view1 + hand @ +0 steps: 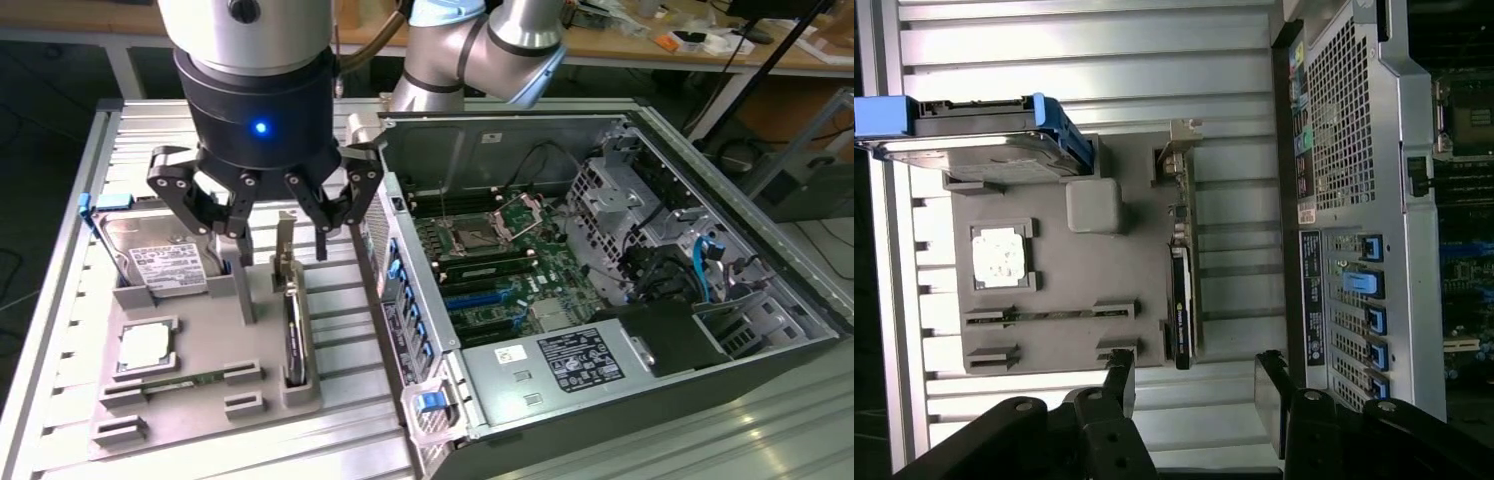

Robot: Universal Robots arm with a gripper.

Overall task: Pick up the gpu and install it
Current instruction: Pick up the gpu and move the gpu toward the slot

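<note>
The fingers (pixel 328 228) stand open, gripping nothing, above the far end of the gpu (pixel 292 335); it sits on edge, lengthwise near-to-far.

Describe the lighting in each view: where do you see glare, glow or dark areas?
Exterior view: a blue light glows on the body of the pincer, the ribbed table reflects pale light, and the computer case is darker inside. Wrist view: the table's ribs glare white and the processor chip shines, while the gpu and the open pincer's fingers look dark.
</note>
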